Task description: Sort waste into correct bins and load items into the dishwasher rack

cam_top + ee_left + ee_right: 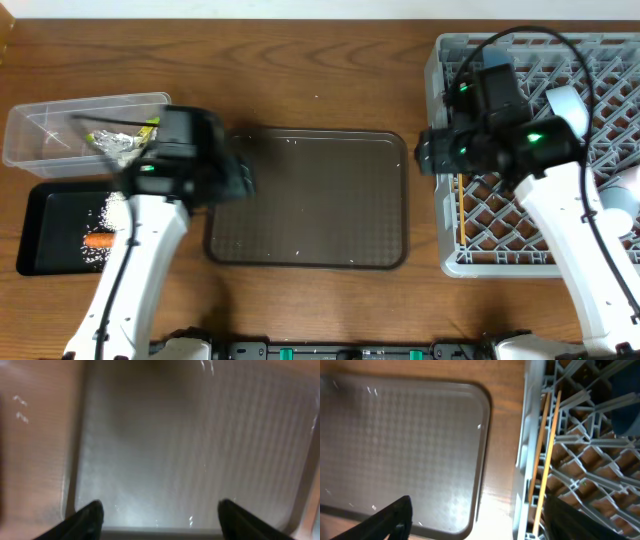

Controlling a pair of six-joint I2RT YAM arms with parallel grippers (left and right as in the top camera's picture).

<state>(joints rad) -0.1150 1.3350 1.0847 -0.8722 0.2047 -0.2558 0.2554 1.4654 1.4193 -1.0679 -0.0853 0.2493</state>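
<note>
The picture was blurred throughout. The left gripper (162, 522) hung over the brown tray (190, 450), its two dark jaws showing at the bottom edge, set wide apart with nothing between them. The tray's faintly ribbed floor filled most of the frame, and its raised rim ran down the left side. Beyond that rim lay a strip of wooden tabletop (35, 460). A few white grains (19, 407) lay on the wood, and more dotted the tray.

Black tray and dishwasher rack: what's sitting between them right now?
The brown serving tray lies between them, with the left gripper open above its left part. The overhead view shows the tray best.
</note>
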